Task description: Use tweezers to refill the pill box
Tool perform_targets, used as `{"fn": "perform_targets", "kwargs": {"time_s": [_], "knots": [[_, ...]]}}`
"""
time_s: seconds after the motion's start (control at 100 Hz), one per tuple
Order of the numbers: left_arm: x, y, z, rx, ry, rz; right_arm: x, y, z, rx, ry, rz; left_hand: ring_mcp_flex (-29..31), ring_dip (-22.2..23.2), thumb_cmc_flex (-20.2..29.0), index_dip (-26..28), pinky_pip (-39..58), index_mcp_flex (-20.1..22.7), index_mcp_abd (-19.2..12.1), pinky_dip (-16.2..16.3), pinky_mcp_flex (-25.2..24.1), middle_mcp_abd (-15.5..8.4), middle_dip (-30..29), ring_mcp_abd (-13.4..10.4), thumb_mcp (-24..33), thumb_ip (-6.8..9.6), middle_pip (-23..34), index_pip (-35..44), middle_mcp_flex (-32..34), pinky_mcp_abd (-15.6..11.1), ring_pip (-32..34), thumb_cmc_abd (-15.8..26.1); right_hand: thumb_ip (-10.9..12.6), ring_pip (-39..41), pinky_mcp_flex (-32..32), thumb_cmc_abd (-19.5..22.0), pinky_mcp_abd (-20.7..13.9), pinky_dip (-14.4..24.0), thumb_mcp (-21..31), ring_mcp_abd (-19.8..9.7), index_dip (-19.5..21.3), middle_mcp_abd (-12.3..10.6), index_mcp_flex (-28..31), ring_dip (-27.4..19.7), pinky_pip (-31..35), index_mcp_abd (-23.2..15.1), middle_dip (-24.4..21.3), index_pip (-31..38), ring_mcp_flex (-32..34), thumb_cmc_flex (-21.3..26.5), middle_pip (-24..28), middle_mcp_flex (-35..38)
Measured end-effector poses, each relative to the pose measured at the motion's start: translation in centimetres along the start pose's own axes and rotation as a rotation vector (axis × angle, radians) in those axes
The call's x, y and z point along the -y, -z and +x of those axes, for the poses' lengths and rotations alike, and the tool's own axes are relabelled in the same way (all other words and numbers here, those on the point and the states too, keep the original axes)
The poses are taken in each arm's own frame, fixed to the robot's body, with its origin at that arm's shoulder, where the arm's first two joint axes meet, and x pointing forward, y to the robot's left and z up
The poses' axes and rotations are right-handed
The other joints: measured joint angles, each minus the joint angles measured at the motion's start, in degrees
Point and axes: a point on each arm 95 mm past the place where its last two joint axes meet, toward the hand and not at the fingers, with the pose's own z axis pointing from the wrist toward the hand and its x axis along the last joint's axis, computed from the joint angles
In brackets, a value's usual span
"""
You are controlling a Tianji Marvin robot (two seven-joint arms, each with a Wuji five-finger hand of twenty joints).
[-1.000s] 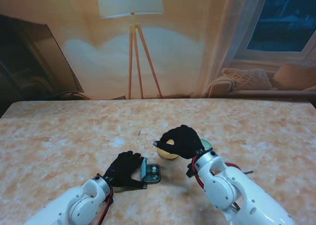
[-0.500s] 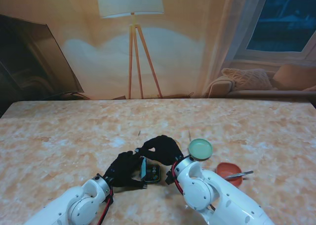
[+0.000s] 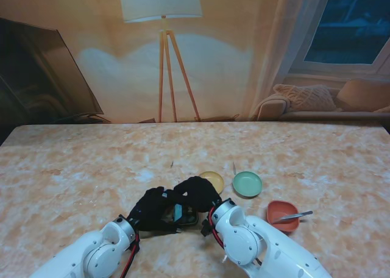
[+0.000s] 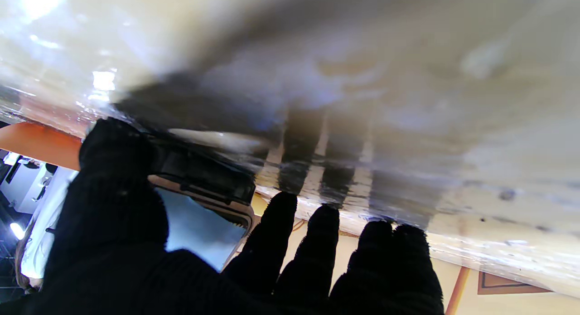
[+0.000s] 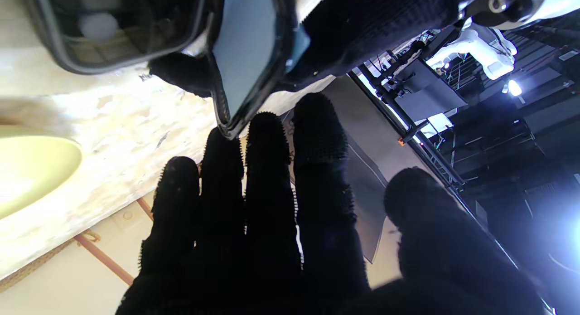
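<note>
The small dark pill box (image 3: 184, 215) lies on the table near me, its lid (image 5: 244, 47) standing up and a white pill (image 5: 93, 25) showing inside. My left hand (image 3: 152, 208) holds the box, thumb (image 4: 113, 170) against its body (image 4: 199, 174) and the other fingers (image 4: 317, 242) stretched along the table. My right hand (image 3: 196, 192) hovers over the box, open, its straight fingertips (image 5: 267, 138) at the lid's edge. The tweezers (image 3: 294, 216) rest on a red dish (image 3: 280, 210) to the right, held by neither hand.
A yellow dish (image 3: 213, 179) and a green dish (image 3: 247, 184) sit just beyond the right hand. The yellow dish (image 5: 31, 170) also shows in the right wrist view. The right forearm (image 3: 244, 241) crosses between the box and the red dish.
My right hand swept left from over the yellow dish to the pill box lid, uncovering the yellow dish. The left hand stayed on the box.
</note>
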Motion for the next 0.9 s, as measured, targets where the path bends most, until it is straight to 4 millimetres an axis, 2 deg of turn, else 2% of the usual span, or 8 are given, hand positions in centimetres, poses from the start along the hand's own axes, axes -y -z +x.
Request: {"fn": "perform_targets", "kwargs": {"time_s": [0.09, 0.28, 0.35, 0.42, 0.57, 0.63, 0.9], "knots": [[0.0, 0.0, 0.0, 0.0, 0.001, 0.001, 0.1, 0.3, -0.4, 0.006, -0.003, 0.009, 0.03, 0.0, -0.2, 0.0, 0.0, 0.0, -0.06, 0.0, 0.08, -0.03, -0.05, -0.09, 0.0, -0.1, -0.22, 0.35, 0.38, -0.06, 0.0, -1.39, 0.0, -0.3, 0.0, -0.01, 0.0, 0.47, 0.01, 0.2, 0.0, 0.08, 0.0, -0.03, 0.33, 0.0, 0.0, 0.53, -0.24, 0.0, 0.03, 0.05], [0.0, 0.0, 0.0, 0.0, 0.001, 0.002, 0.1, 1.0, -1.3, 0.025, 0.004, 0.017, 0.06, 0.0, -0.82, 0.0, 0.0, 0.0, -0.11, 0.0, 0.14, -0.07, -0.05, -0.16, 0.0, -0.12, -0.23, 0.51, 0.41, -0.13, 0.0, -1.44, 0.03, -0.3, 0.42, -0.03, 0.16, 1.18, 0.8, 0.57, 0.0, 0.33, 2.16, -0.04, 1.29, 0.0, -0.07, 2.4, -0.15, 0.0, 2.11, 1.98], [0.0, 0.0, 0.0, 0.0, 0.001, 0.002, 0.1, 1.4, -1.7, 0.036, 0.003, 0.026, 0.06, 0.0, -0.82, 0.0, 0.0, 0.0, -0.12, 0.0, 0.15, -0.08, -0.05, -0.18, 0.05, -0.13, -0.23, 0.52, 0.41, -0.15, 0.0, -1.46, 0.04, -0.17, 0.57, -0.03, 0.63, 1.35, 0.88, 1.04, 0.41, 0.54, 2.26, -0.04, 2.17, 0.0, -0.16, 2.79, 0.36, 0.0, 1.43, 1.98], [0.0, 0.0, 0.0, 0.001, 0.001, 0.003, 0.3, 1.7, -2.0, 0.044, 0.002, 0.036, 0.14, 0.0, -0.84, 0.0, 0.0, 0.0, -0.2, 0.0, 0.23, -0.11, -0.05, -0.22, 2.68, -0.03, -0.23, 0.54, 0.44, -0.24, 0.0, -1.19, 0.04, 2.87, 1.47, -0.03, 0.83, 1.88, 1.0, 1.05, 0.42, 0.55, 2.29, 0.53, 3.43, 0.0, -0.2, 2.82, 2.02, 0.0, 1.55, 3.17], [0.0, 0.0, 0.0, 0.001, 0.001, 0.004, 0.9, 2.2, -2.7, 0.063, -0.014, 0.053, 0.19, 0.0, -0.87, 0.0, 0.0, 0.0, -0.3, 0.0, 0.39, -0.39, -0.05, -0.4, 3.51, -0.02, -0.23, 1.02, 0.54, -0.33, 0.04, -1.1, 0.04, 3.1, 1.26, -0.03, 0.89, 1.92, 1.27, 1.05, 0.42, 0.55, 2.3, 0.57, 3.81, 0.0, -0.2, 2.82, 2.05, -0.85, 1.55, 3.37], [0.0, 0.0, 0.0, 0.002, 0.001, 0.005, 1.1, 2.3, -3.1, 0.071, -0.026, 0.055, 0.49, 0.0, -1.51, 0.0, 0.0, 0.0, -0.35, 0.0, 0.53, -0.48, -0.05, -0.57, 4.09, -0.02, -0.23, 1.28, 0.64, -0.39, 0.06, -1.25, 0.04, 2.97, 0.72, -0.03, 0.61, 1.94, 1.44, -0.9, 0.42, 0.2, 2.3, 0.57, 3.85, 0.0, -0.2, 2.82, 1.92, -0.86, 1.55, 3.38], [0.0, 0.1, 0.0, 0.006, 0.005, 0.012, 1.1, 2.3, -3.2, 0.075, -0.04, 0.044, 0.74, 0.03, -2.8, 0.0, 0.36, 0.03, -0.8, 0.0, 1.03, -1.4, -0.05, -1.4, 5.47, -0.02, -0.19, 2.27, 1.2, -1.21, 0.73, -1.29, 0.05, 3.47, 0.4, -0.03, 0.17, 1.95, 1.48, -1.28, 0.42, 0.0, 2.8, 0.59, 3.87, -0.03, -0.2, 2.94, 2.01, -1.53, 1.55, 3.65]]}}
